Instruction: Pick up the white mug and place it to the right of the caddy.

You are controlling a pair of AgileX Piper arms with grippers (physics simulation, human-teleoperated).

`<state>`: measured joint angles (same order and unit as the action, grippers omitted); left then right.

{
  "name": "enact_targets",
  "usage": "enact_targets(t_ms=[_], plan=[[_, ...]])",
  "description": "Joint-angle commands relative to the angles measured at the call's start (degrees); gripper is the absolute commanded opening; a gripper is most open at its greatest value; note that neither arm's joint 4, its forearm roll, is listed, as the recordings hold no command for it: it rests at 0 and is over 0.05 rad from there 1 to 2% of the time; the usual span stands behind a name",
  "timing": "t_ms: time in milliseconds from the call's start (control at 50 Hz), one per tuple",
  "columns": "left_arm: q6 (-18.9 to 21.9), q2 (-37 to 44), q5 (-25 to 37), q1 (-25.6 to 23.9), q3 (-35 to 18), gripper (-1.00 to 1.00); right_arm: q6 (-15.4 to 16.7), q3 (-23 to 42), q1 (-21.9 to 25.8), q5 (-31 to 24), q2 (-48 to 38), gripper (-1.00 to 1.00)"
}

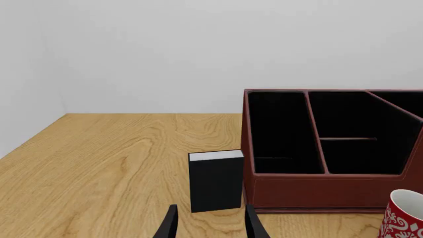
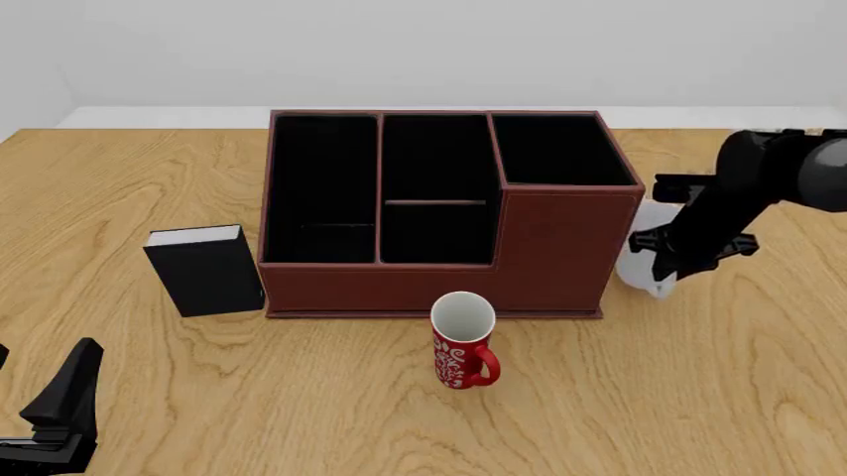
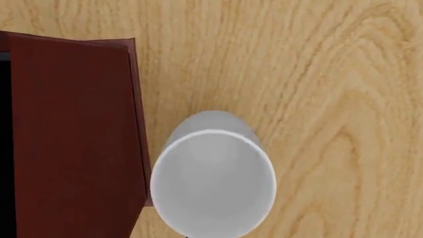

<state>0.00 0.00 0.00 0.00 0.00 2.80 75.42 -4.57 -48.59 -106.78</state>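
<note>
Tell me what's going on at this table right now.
The right arm's end effector is over the white mug, which is just right of the brown caddy; whether it is gripping is hidden. The left end effector waits open near the table's front, away from the black box and red mug.
</note>
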Motion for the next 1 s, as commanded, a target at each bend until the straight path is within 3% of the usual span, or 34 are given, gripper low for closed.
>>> enact_targets(t_ms=[20,1000], plan=[[0.00,0.00,0.00,0.00,0.00,1.00,-0.61,-0.65,-0.97,0.72,-3.03,-1.00],[0.00,0.00,0.00,0.00,0.00,1.00,0.91,-0.38,-4.44,1.81,-5.05,-1.00]])
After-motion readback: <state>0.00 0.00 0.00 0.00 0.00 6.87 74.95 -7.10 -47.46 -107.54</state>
